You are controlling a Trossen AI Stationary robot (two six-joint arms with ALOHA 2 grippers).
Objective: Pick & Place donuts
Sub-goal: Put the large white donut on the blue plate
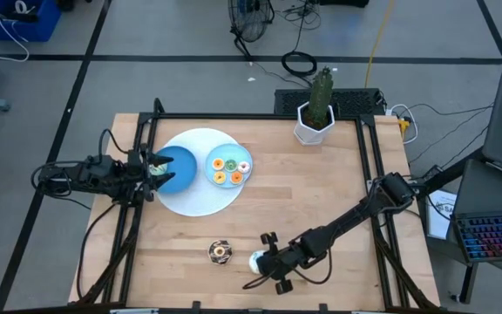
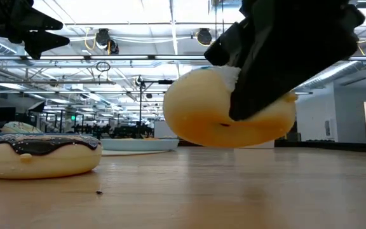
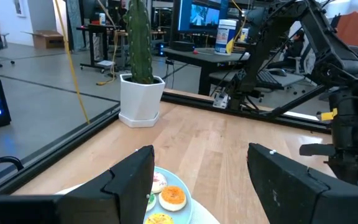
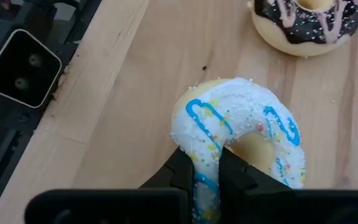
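A white-iced donut with blue stripes (image 4: 235, 121) is in my right gripper (image 1: 267, 260) near the table's near edge, and it also shows in the low view (image 2: 227, 108). A chocolate donut (image 1: 220, 252) lies flat on the wood just to its left (image 2: 40, 156). Several more donuts (image 1: 230, 167) rest on a small light blue plate (image 1: 210, 157). My left gripper (image 1: 157, 166) is open and hovers over the dark blue bowl (image 1: 179, 170), touching nothing. In the left wrist view the open left gripper (image 3: 201, 177) faces the plated donuts (image 3: 169, 198). My right gripper pinches the white-iced donut's ring on the side nearest the wrist (image 4: 205, 163). One finger (image 4: 235, 177) reaches into the hole and the other (image 4: 182, 174) lies outside. The fingers slant down from the table's right. The donut is lifted clear of the wood and tilted (image 2: 227, 108).
A large pale plate (image 1: 194, 202) lies under the bowl and the small plate. A cactus in a white pot (image 1: 316, 118) stands at the far edge. Bare wood spreads across the middle and right of the table (image 1: 321, 187). Black frame rails run along the table's sides.
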